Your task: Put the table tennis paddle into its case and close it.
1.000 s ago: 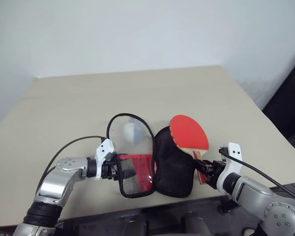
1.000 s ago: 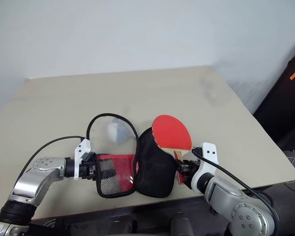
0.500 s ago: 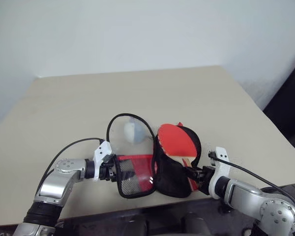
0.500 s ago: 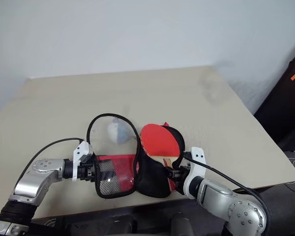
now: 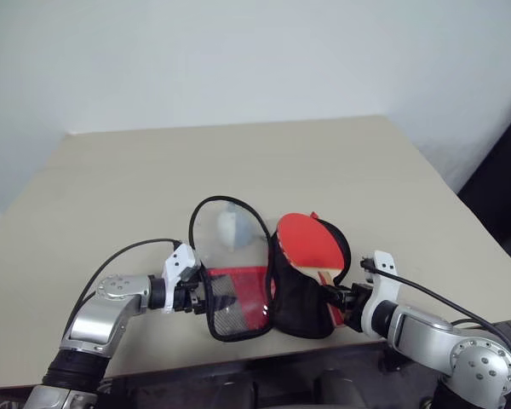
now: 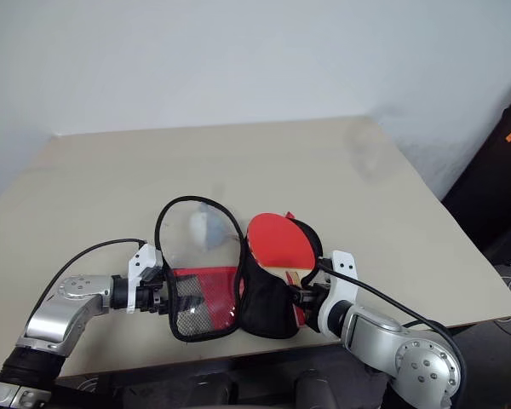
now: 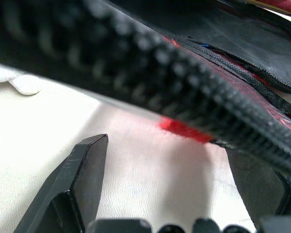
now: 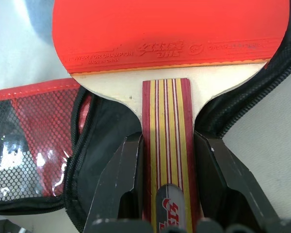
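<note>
Gripping the table tennis paddle handle, my right gripper feeds its blade ahead into the case; my left gripper, open, is under the edge of the mesh flap.

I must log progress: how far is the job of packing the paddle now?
Done: the case lies open on the table. In hand: the right gripper holds the paddle by its handle, blade over the black half; the left gripper is at the mesh flap. Left: seat the paddle fully, fold, zip.

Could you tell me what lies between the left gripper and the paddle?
The case's open flap, red and mesh, spreads between the left gripper and the paddle, as the left eye view shows.
</note>
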